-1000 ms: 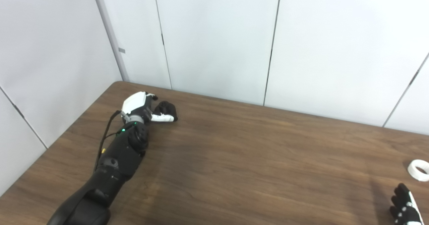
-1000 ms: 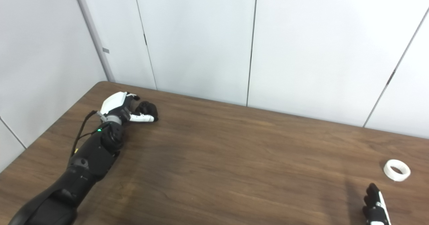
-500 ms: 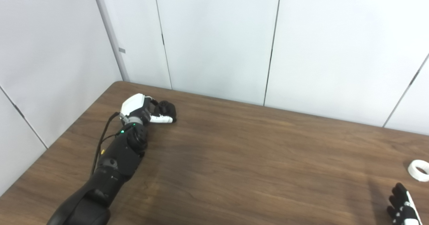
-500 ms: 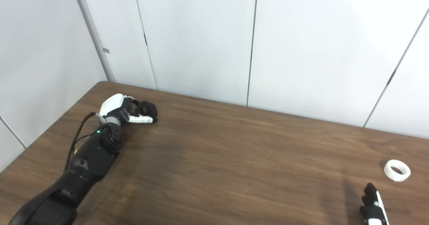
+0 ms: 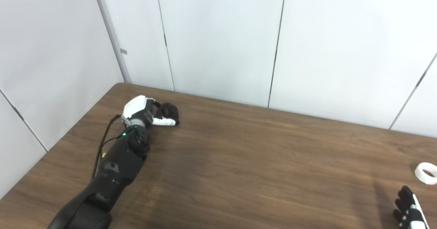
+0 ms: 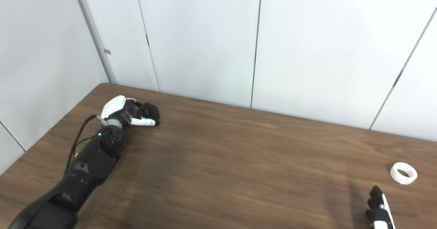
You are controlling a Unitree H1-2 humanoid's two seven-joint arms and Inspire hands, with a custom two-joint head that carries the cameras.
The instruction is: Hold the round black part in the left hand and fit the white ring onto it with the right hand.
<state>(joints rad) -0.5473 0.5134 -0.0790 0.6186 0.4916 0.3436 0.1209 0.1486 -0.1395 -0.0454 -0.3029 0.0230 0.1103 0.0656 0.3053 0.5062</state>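
The round black part (image 5: 169, 110) lies on the brown table (image 5: 239, 160) at the far left. My left hand (image 5: 145, 109) is on it, with the fingers curled over its far side and the white thumb along its near side. The part also shows in the right eye view (image 6: 150, 111). The white ring (image 6: 404, 173) lies flat on the table at the far right, and shows in the left eye view too (image 5: 426, 173). My right hand (image 6: 378, 211) is at the bottom right edge, just short of the ring, empty. Only its fingers and part of its white back show, the fingers close together.
White wall panels (image 5: 222, 41) stand close behind the table's far edge and along its left side. The table's left edge (image 5: 58, 140) runs beside my left forearm.
My left hand's fingers have closed in round the black part. My right hand has shifted a little to the left. The ring has not moved.
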